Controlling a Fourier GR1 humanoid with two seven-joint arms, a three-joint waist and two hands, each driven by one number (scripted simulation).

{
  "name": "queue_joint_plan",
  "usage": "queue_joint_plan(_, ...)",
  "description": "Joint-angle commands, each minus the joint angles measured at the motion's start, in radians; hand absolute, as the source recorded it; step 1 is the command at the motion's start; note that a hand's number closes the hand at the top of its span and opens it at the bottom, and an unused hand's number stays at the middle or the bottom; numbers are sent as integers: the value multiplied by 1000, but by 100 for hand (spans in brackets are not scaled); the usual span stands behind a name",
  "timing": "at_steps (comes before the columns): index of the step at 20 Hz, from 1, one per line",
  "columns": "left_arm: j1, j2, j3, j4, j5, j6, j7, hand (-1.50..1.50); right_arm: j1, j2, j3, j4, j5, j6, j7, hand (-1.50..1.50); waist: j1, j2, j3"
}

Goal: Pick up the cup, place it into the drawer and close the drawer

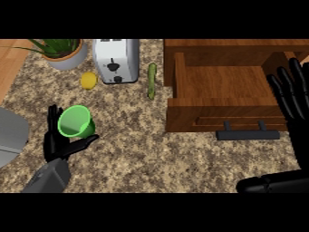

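While the left hand curls round the green cup, the right hand rests open beside the drawer.

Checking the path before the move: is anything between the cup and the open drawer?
Only the cucumber lies upright-in-view between them, left of the drawer. The cup is in the left hand, so it can pass below it.

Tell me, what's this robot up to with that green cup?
The left hand has its fingers and thumb round the green cup, over the counter. The wooden drawer to its right is pulled open with nothing in it. The right hand is open, fingers up, beside the drawer. The cup isn't in the drawer yet.
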Motion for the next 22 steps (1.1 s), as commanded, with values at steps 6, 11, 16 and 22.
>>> queue_joint_plan(6,-39,42,5,74,13,-208,-50,150,-45,-9,-22,40,-4,-5,7,-150,0,2,0)
queue_joint_plan(11,-26,26,-10,73,-7,-224,-134,150,-33,7,0,30,16,-14,-2,-150,-1,2,-1)
queue_joint_plan(16,-95,57,29,67,11,-122,-135,150,18,-14,-15,-11,-20,28,-17,-150,-12,4,-1)
queue_joint_plan(22,46,-10,-70,-7,-67,-189,-216,150,27,-6,-13,6,-1,18,-25,-150,7,-3,1)
